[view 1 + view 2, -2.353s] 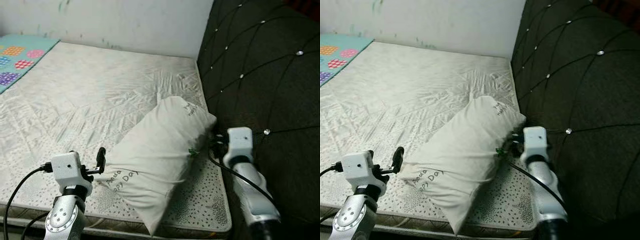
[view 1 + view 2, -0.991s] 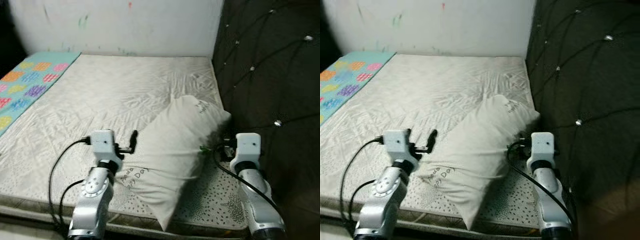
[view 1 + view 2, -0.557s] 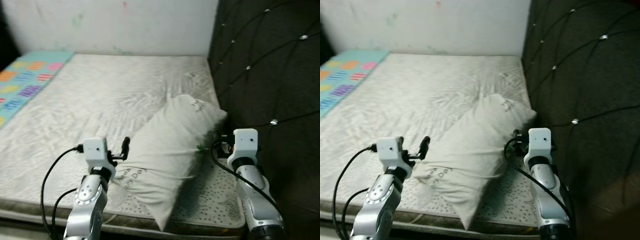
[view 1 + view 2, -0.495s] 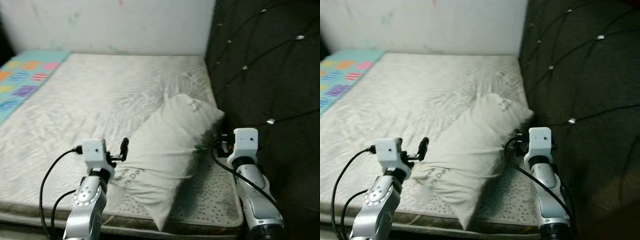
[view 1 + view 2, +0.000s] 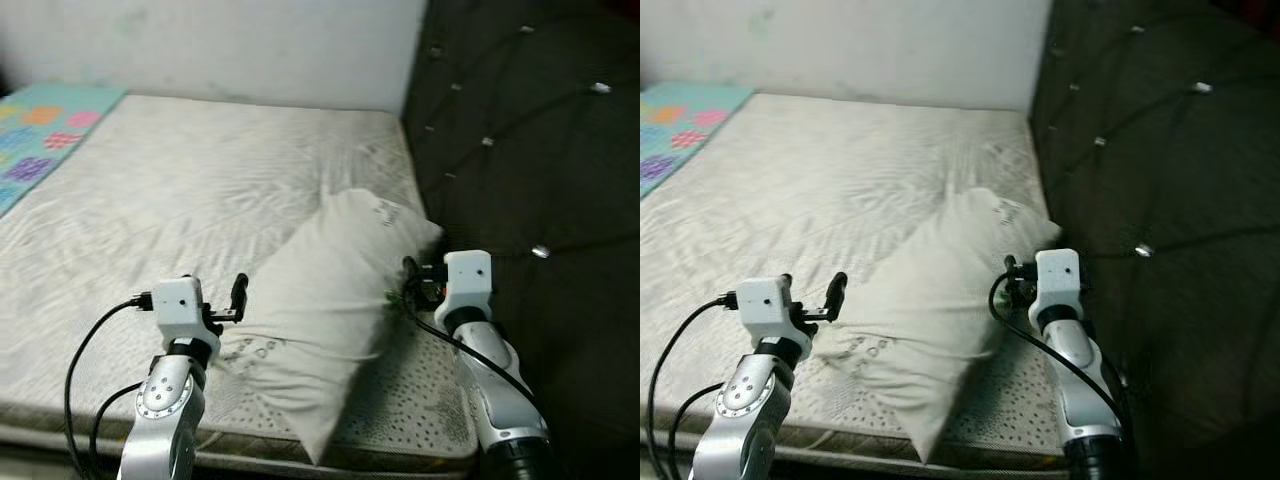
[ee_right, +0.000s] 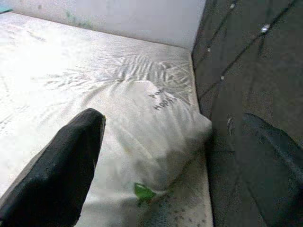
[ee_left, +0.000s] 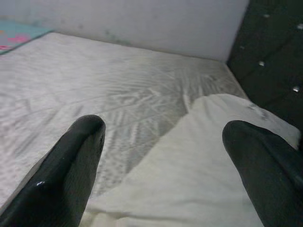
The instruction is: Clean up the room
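Observation:
A white pillow (image 5: 330, 295) with printed lettering lies slantwise on the bare mattress (image 5: 180, 190), its far end close to the headboard. My left gripper (image 5: 228, 300) is open at the pillow's near left corner; in the left wrist view its fingers (image 7: 71, 165) stand wide apart with the pillow (image 7: 199, 161) ahead between them. My right gripper (image 5: 410, 288) is open at the pillow's right side, beside a small green tag (image 6: 142, 191). Its fingers (image 6: 61, 165) are spread, with the pillow (image 6: 156, 127) ahead. Neither gripper holds anything.
A dark tufted headboard (image 5: 530, 150) rises along the mattress's right side, close to my right arm. A white wall (image 5: 220, 45) bounds the far edge. A colourful patterned mat (image 5: 45, 130) covers the far left corner. The mattress's front edge is just below my arms.
The whole view has shifted as the camera moved. My right gripper has edged a little closer to the pillow's side. The left gripper stays by the pillow's near corner.

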Motion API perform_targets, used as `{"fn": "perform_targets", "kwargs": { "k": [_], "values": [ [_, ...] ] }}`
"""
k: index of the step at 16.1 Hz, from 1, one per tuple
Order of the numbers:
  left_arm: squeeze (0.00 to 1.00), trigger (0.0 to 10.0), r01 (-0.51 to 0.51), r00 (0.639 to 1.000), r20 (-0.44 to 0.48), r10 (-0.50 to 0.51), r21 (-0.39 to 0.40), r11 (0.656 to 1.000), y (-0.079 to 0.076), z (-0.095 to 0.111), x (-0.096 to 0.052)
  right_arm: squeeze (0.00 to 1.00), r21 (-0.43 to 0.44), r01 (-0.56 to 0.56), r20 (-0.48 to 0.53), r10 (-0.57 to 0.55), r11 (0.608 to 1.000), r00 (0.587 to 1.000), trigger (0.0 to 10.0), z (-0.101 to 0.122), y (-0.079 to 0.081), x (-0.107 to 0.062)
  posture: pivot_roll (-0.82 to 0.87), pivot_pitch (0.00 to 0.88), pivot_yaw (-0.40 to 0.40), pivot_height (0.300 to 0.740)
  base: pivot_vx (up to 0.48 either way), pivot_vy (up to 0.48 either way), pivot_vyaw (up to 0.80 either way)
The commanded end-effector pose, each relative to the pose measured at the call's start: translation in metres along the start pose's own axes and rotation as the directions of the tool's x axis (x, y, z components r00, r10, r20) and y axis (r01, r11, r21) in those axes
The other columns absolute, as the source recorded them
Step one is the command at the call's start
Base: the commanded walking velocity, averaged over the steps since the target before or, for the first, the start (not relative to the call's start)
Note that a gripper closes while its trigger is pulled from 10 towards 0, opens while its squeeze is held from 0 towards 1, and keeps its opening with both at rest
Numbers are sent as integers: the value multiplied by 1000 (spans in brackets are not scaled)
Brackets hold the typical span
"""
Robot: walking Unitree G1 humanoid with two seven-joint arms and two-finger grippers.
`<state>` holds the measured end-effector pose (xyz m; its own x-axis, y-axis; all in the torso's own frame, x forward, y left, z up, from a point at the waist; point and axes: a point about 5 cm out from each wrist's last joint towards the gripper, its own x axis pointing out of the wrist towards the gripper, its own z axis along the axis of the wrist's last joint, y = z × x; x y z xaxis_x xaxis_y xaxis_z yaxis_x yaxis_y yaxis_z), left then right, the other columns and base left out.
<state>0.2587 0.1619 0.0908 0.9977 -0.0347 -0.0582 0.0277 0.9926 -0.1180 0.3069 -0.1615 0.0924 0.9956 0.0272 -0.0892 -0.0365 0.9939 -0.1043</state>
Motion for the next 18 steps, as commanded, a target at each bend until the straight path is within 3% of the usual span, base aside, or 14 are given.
{"fn": "perform_targets", "kwargs": {
  "k": [1, 5, 13, 18],
  "values": [
    [0, 10000, -9, 1000, 8, 9, 5, 1000, 0, 3, -2, 0, 5, -3, -10, 3, 1000, 1000, 10000, -1, -2, 2, -64, 0, -40, 740, 0, 0, 0],
    [0, 10000, -26, 1000, -6, 26, -5, 1000, 3, 1, -9, 0, 12, -3, -19, 3, 1000, 1000, 10000, -4, -1, 1, -62, 0, -34, 740, 0, 0, -800],
    [0, 10000, -23, 1000, -9, 23, -10, 1000, 1, 2, -9, 0, 7, -22, -18, 22, 1000, 1000, 10000, -4, 1, 1, -63, 0, -43, 740, 0, 0, 0],
    [0, 10000, -54, 998, -23, 53, -6, 999, 11, 0, -16, 0, 14, -43, -28, 43, 999, 999, 10000, -7, 5, -2, -59, 0, -44, 740, 0, 0, 0]
  ]
}}
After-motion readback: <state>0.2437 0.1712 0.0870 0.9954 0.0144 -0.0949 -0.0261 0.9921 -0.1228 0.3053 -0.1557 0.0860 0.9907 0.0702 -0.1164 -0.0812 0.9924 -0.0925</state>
